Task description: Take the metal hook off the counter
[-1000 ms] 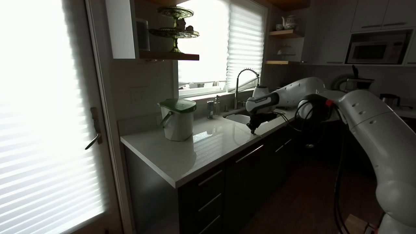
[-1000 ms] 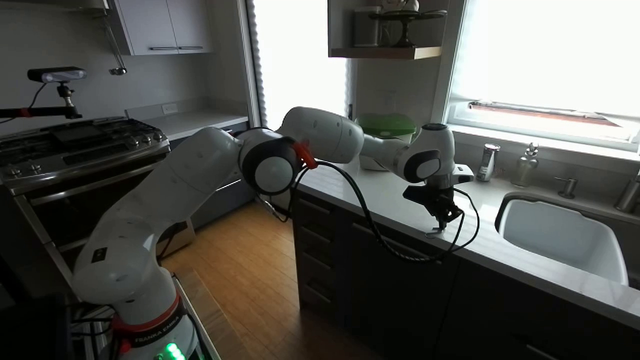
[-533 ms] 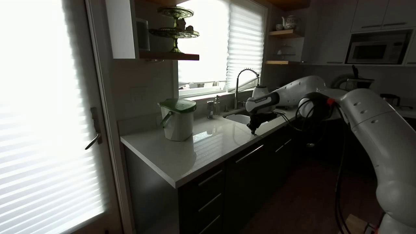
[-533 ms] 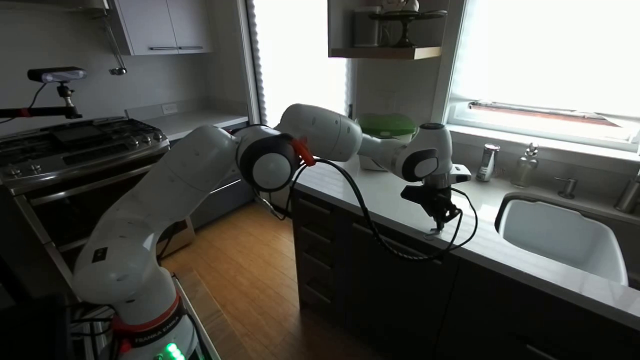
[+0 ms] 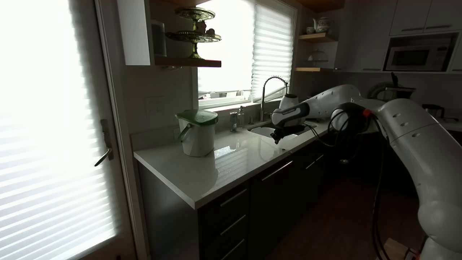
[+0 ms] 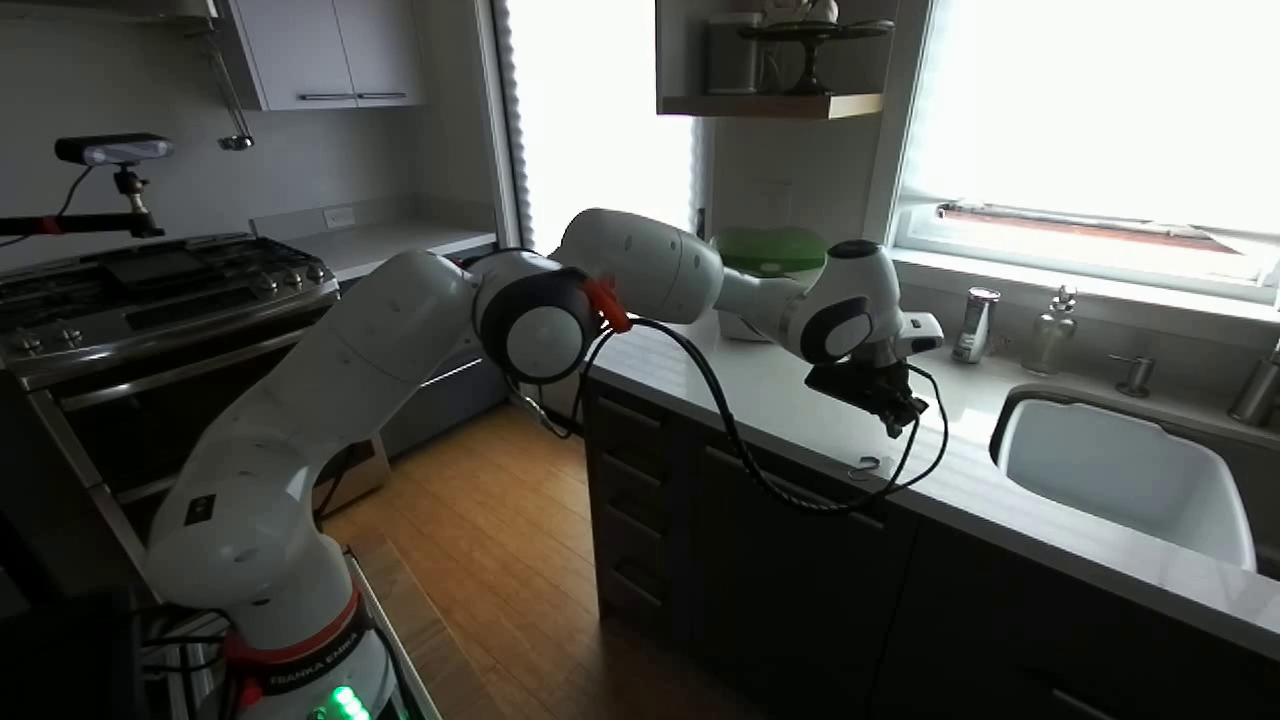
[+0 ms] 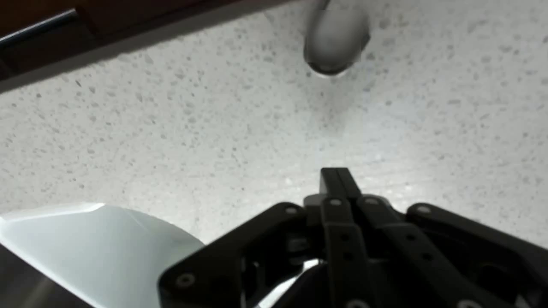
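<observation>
A small curved metal hook [image 6: 865, 467] lies near the front edge of the pale counter [image 6: 740, 395]. It is a small dark speck, the same hook [image 5: 283, 150], in an exterior view. At the top of the wrist view a blurred, rounded grey shape [image 7: 327, 68] rests on the speckled counter [image 7: 171, 107]; it seems to be the hook. My gripper [image 6: 893, 430] hangs tilted above the counter, apart from the hook, on its sink side. The fingertips [image 7: 329, 175] meet with nothing between them.
The white sink [image 6: 1120, 480] opens beside the gripper, its basin [image 7: 98, 252] filling the lower left in the wrist view. A white bin [image 5: 198, 139] with a green lid, a can [image 6: 975, 325] and a soap bottle [image 6: 1052, 330] stand farther back. The arm's cable [image 6: 935, 460] loops over the counter's edge.
Half a second ago the fingertips were down at the hook. Since then the gripper has risen and tilted toward the sink; the hook stays lying on the counter.
</observation>
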